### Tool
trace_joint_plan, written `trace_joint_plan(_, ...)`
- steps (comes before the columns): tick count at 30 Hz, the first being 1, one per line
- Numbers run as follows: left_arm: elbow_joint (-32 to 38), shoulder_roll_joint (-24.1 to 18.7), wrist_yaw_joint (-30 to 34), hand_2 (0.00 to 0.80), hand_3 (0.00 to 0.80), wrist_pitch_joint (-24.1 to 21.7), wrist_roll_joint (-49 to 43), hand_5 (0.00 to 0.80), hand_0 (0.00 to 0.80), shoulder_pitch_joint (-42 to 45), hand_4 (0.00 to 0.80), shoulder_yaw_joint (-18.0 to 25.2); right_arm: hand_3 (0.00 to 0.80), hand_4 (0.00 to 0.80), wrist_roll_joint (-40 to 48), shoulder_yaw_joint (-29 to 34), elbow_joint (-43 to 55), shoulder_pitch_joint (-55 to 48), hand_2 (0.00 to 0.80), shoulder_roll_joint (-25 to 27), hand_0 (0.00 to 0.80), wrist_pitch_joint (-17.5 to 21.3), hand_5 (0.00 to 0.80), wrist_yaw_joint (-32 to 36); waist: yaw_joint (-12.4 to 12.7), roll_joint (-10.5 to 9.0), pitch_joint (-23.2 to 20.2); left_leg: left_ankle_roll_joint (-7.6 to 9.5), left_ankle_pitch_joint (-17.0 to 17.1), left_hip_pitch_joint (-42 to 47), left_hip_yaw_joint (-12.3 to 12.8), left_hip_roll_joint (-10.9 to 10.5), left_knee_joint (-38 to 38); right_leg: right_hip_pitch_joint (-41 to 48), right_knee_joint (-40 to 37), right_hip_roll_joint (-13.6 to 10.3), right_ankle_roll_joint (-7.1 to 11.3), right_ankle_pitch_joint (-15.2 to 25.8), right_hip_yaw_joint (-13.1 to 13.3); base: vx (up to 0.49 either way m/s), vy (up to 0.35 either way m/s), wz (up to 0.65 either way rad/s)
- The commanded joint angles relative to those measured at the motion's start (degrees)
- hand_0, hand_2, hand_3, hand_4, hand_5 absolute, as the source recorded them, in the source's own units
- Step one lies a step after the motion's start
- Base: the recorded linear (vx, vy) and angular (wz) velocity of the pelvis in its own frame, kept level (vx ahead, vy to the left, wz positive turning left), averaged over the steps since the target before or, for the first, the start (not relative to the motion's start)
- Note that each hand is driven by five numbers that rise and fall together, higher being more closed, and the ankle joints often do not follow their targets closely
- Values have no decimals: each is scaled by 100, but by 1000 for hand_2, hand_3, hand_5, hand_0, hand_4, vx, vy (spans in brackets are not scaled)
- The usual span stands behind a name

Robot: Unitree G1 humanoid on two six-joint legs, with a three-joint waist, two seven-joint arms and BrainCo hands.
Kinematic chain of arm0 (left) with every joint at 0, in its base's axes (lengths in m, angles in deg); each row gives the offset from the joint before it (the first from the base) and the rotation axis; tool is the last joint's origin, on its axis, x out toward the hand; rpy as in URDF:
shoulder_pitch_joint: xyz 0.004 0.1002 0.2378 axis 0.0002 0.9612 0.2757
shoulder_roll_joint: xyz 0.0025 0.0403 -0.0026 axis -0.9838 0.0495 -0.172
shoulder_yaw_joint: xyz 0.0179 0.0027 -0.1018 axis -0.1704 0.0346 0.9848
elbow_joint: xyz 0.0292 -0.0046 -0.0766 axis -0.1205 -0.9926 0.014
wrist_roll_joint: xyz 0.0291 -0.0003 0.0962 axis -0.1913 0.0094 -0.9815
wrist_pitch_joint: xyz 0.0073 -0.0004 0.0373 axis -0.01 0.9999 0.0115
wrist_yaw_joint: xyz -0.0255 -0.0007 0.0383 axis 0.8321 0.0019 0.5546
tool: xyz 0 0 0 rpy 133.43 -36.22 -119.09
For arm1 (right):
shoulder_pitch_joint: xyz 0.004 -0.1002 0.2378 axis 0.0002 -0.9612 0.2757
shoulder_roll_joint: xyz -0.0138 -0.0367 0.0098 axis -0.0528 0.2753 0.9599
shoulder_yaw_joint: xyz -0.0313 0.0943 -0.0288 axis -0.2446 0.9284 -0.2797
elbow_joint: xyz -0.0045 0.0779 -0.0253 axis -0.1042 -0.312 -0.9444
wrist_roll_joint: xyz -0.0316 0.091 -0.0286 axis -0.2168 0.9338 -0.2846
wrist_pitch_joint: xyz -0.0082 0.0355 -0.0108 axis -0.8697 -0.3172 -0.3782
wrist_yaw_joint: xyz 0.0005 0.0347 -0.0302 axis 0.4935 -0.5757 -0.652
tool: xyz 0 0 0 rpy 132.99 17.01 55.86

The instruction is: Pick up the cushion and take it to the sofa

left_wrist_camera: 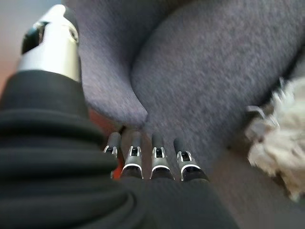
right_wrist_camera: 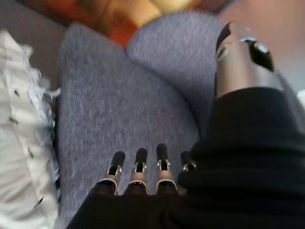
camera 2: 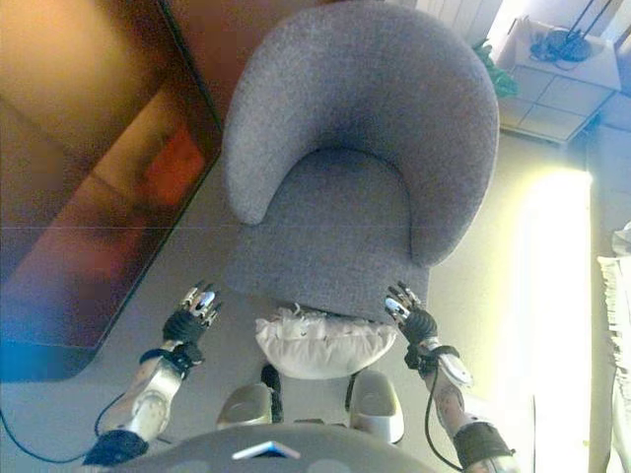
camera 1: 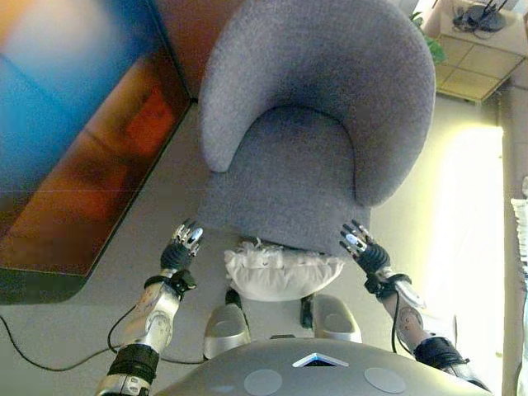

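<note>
A white frilled cushion [camera 1: 284,271] lies on the floor against the front edge of a grey armchair [camera 1: 309,132], between my two hands. It also shows in the left wrist view [left_wrist_camera: 276,145] and the right wrist view [right_wrist_camera: 21,143]. My left hand [camera 1: 183,246] is open and empty, to the left of the cushion by the chair's front corner. My right hand [camera 1: 361,246] is open and empty, to the right of the cushion, by the chair's other front corner. Neither hand touches the cushion.
A large reddish-brown and blue panel [camera 1: 78,140] lies on the floor to the left. A tiled area with a pale box [camera 1: 478,25] is at the far right. A white fringed cloth [camera 1: 520,223] shows at the right edge.
</note>
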Motion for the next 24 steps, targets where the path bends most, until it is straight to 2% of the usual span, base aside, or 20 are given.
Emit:
trace_joint_plan(1, 141, -255, -232, 0, 0, -498, -77, 0, 0, -410, 0, -216, 0, 0, 73, -39, 96, 557, 0, -28, 0, 495, 0, -403, 102, -86, 401, -194, 185, -926, -306, 476, 831, -18, 8, -783, 630, 366, 262, -232, 60, 12)
trace_joint_plan(7, 16, -376, -524, 0, 0, -733, -25, 0, 0, -966, 0, -468, 0, 0, 1, -51, -528, 1168, 0, 228, 0, 700, 0, -1075, 160, -6, 757, -145, -198, -2095, -449, 465, 1859, -1166, 1029, -922, 564, 136, 483, -160, 70, 5)
trace_joint_plan(10, -110, -405, -564, 0, 0, -742, -29, 0, 0, -1162, 0, -454, 0, 0, -30, 59, -665, 1279, 0, 323, 0, 656, 0, -1297, 159, 39, 843, -91, -442, -2630, -495, 477, 2362, -1816, 1649, -1026, 540, -23, 610, -133, 61, -1)
trace_joint_plan(15, -439, -375, -647, 0, 0, -761, -63, 0, 0, -1598, 0, -516, 0, 0, 157, 245, -1159, 1588, 0, 496, 0, 715, 0, -1387, 130, 151, 961, -68, -731, -3430, -625, 520, 3078, -2781, 2585, -1045, 470, -271, 764, -140, 43, -2)
trace_joint_plan(16, -588, -349, -699, 0, 0, -768, -63, 0, 0, -1686, 0, -537, 0, 0, 176, 314, -1320, 1663, 0, 531, 0, 711, 0, -1428, 129, 168, 995, -109, -981, -3531, -657, 560, 3356, -2916, 2896, -1061, 494, -495, 789, -17, 17, 7)
trace_joint_plan(19, -941, -296, -846, 0, 0, -786, -119, 0, 0, -1929, 0, -528, 0, 0, 284, 510, -1659, 1819, 0, 579, 0, 596, 0, -1666, 109, 187, 1015, -89, -1127, -3899, -691, 610, 3750, -3349, 3370, -1061, 473, -636, 833, -68, 31, -1)
trace_joint_plan(24, -1292, -247, -994, 0, 0, -963, -293, 0, 0, -2116, 0, -531, 0, 0, 450, 855, -2259, 1830, 0, 521, 0, 790, 0, -1948, 66, 195, 1051, -34, -1338, -4413, -787, 609, 4317, -3899, 3923, -1023, 419, -779, 916, -32, 13, -6)
